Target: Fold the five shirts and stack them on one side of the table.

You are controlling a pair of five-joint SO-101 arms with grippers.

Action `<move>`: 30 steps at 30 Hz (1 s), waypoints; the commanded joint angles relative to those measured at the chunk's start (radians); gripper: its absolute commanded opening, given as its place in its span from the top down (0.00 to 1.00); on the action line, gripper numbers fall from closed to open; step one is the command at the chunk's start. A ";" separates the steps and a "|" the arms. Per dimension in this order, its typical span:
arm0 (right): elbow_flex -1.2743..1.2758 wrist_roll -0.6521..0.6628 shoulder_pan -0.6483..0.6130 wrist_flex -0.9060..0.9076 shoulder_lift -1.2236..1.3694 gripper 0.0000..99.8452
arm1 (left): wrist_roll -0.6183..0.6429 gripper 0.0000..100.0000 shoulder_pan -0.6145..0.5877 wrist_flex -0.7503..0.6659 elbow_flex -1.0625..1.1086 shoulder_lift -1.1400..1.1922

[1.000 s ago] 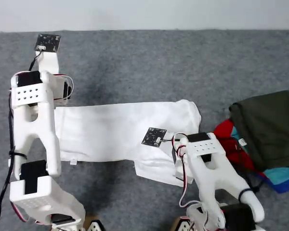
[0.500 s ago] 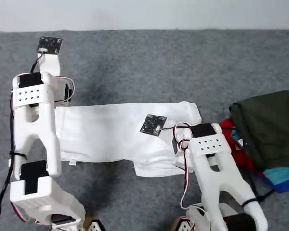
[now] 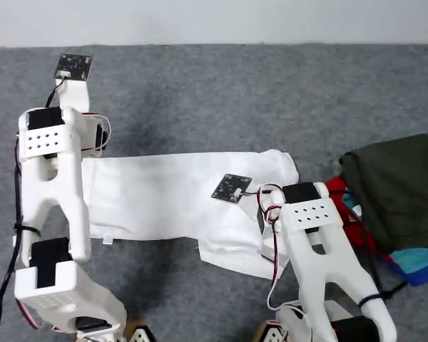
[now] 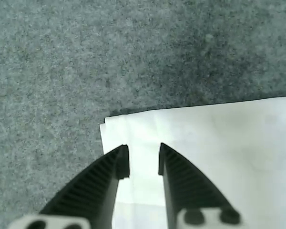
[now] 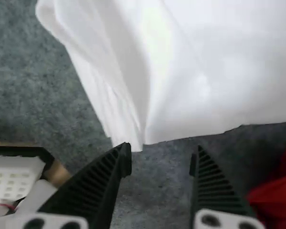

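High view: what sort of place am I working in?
Probably a robot test bench: grey felt-like table cover, a bare pale wall behind, and a white shirt spread flat beside a pile of other shirts.

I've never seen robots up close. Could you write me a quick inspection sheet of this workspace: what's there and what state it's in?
Surface: grey carpet-like table cover, lying flat.
Job's things: long white cloth shirt spread mid-table, one end doubled over; dark green folded shirt lying on a red shirt and a blue shirt, heaped at one side.
Clutter: nothing seen.
Hands: left hand open, above a corner of the white shirt; right hand open, at the shirt's doubled edge, over the cover.
Cables: red and white wires on the right arm; black cable along the left arm.
Surroundings: pale wall behind the table.
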 commanded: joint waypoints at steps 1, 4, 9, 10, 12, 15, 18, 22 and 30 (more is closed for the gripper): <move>-0.028 -0.015 -0.008 0.027 -0.044 0.79 | 0.003 0.89 0.009 0.000 -0.005 -0.064; 0.023 -0.015 -0.022 -0.027 -0.044 0.79 | 0.003 0.89 0.009 0.000 -0.004 -0.064; 0.199 -0.025 -0.087 -0.297 -0.041 0.79 | 0.003 0.89 0.009 0.000 -0.004 -0.064; 0.221 -0.034 -0.090 -0.364 -0.042 0.79 | 0.003 0.89 0.009 0.000 -0.002 -0.064; 0.230 -0.107 -0.091 -0.472 -0.042 0.79 | 0.003 0.89 0.009 0.000 -0.002 -0.064; 0.230 -0.152 -0.094 -0.535 -0.038 0.79 | 0.003 0.89 0.009 0.000 -0.002 -0.064; 0.244 -0.157 -0.139 -0.498 -0.042 0.79 | 0.003 0.89 0.009 0.000 -0.002 -0.063; 0.281 -0.158 -0.265 -0.397 -0.044 0.79 | 0.003 0.89 0.009 0.003 -0.002 -0.063; 0.368 -0.158 -0.352 -0.331 -0.050 0.79 | 0.003 0.89 0.009 0.003 -0.002 -0.063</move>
